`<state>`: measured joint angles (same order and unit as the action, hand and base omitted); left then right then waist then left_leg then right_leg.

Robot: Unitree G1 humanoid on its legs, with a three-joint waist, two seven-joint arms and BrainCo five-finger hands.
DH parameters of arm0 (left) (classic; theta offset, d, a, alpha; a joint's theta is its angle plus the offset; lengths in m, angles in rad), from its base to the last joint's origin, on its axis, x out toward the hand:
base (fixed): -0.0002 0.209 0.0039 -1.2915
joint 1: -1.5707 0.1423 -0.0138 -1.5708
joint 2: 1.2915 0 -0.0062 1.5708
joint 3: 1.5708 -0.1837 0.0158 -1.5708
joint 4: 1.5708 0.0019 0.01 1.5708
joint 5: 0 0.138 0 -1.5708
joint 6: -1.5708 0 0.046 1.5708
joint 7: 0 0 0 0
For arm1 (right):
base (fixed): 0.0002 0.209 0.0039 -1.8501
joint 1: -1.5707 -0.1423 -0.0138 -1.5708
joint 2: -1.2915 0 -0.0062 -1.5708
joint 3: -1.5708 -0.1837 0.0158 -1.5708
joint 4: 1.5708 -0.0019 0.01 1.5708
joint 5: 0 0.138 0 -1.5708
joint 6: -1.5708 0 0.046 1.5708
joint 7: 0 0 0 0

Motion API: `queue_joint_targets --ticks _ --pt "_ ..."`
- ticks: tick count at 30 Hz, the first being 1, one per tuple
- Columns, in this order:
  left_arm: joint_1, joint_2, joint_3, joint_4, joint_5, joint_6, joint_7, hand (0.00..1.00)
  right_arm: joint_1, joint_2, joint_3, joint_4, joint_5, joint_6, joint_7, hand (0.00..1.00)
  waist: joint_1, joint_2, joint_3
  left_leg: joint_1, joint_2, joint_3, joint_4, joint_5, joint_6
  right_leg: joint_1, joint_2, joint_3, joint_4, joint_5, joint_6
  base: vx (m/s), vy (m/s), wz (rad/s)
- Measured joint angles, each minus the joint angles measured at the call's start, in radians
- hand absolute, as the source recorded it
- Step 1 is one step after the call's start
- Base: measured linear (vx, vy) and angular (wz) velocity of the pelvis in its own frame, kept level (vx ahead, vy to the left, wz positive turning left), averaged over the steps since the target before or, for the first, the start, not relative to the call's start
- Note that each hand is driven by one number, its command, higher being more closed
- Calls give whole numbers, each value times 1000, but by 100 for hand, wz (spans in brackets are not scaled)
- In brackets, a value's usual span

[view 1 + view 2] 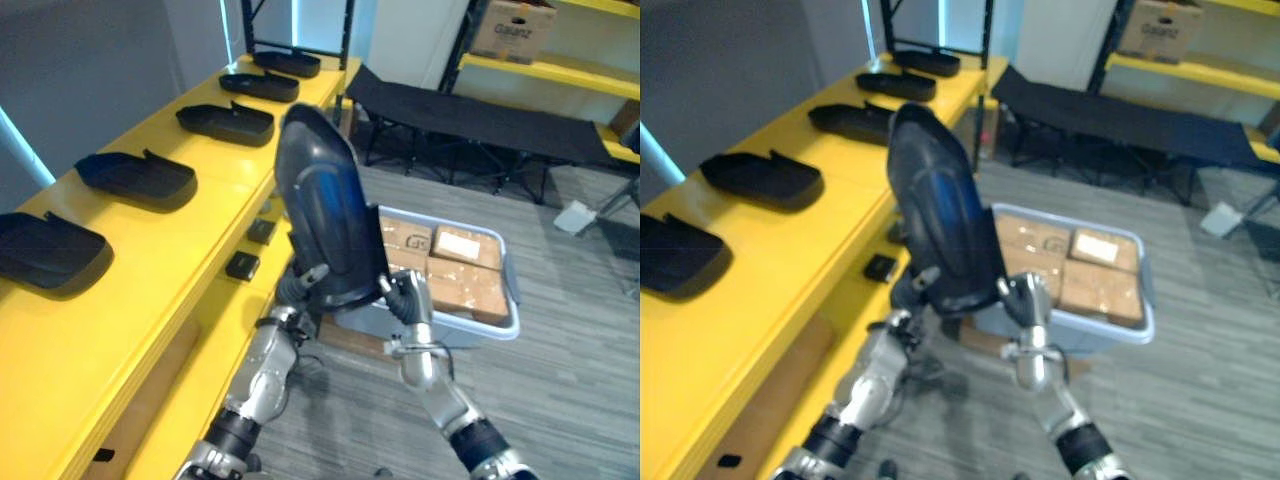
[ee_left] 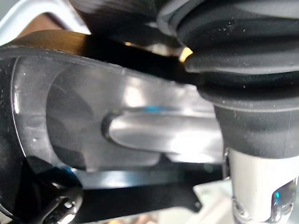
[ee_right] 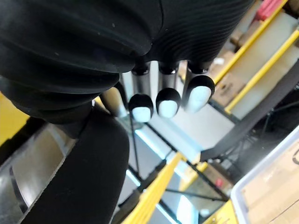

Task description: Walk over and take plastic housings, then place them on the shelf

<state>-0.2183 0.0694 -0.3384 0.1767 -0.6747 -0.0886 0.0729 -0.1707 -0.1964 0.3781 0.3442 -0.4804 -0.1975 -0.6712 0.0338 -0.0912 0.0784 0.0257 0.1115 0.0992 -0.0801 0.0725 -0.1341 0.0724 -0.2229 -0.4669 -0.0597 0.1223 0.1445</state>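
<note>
A housing (image 1: 325,205) stands upright just beside the shelf (image 1: 185,245), between both hands. The right hand (image 1: 403,297) grips its lower edge. How open or closed the left hand's (image 1: 298,285) fingers are cannot be told. More housings (image 1: 137,178) lie on the shelf.

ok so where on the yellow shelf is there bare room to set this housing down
Most bare room: the near end of the yellow shelf, before the nearest housing. Narrower yellow gaps lie between that one and the second housing, and between the second and the third housing. The far end is crowded: the fourth housing and fifth housing sit close together.
</note>
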Motion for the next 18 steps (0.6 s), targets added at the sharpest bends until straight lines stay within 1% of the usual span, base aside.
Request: queue_joint_targets --ticks 1,2,3,6,8,10,11,14,18 --pt "0 0 0 0 21 9 9 100 0 1 3 1 0 -1 -1 100 0 1 -5 -2 0 -1 0 0 0 0 0 -2 -3 1 0 7 -1 6" --pt "0 0 -7 0 57 25 32 100 0 2 20 2 5 -3 -2 100 0 4 -15 -6 -1 -4 0 0 0 -1 1 -5 -6 2 0 14 -2 5" --pt "0 0 -6 0 79 32 50 100 0 7 27 3 7 -3 -6 100 2 7 -20 -7 -1 -5 0 0 0 0 2 -5 -7 2 0 14 -2 4" --pt "1 2 1 0 139 36 80 100 0 8 38 3 9 -7 -5 100 7 10 -25 -9 -1 -6 4 0 0 0 2 -7 -9 2 0 0 0 0" --pt "1 4 17 0 164 35 96 100 0 9 53 3 17 -32 -7 100 7 10 -25 -9 1 -6 6 0 0 1 3 -7 -10 3 -2 -16 -2 -1" --pt "1 12 25 0 174 35 117 100 0 9 69 -3 27 -48 -7 100 6 10 -25 -9 2 -5 8 0 0 1 4 -6 -11 5 -3 -45 -5 -2" --pt "2 17 30 2 175 35 122 100 0 9 74 -3 27 -62 -7 100 7 10 -25 -9 3 -6 9 0 0 1 5 -5 -11 5 -4 -47 -3 -2" --pt "4 41 36 4 175 34 122 100 0 9 94 -22 37 -69 -7 100 7 10 -25 -9 5 -5 10 0 0 1 7 -3 -12 6 -5 -46 -3 -2" --pt "9 42 43 12 162 27 122 100 0 8 110 -25 53 -70 -1 100 7 10 -25 -9 9 -5 9 0 -1 0 12 -1 -18 9 -9 -21 -4 -2"
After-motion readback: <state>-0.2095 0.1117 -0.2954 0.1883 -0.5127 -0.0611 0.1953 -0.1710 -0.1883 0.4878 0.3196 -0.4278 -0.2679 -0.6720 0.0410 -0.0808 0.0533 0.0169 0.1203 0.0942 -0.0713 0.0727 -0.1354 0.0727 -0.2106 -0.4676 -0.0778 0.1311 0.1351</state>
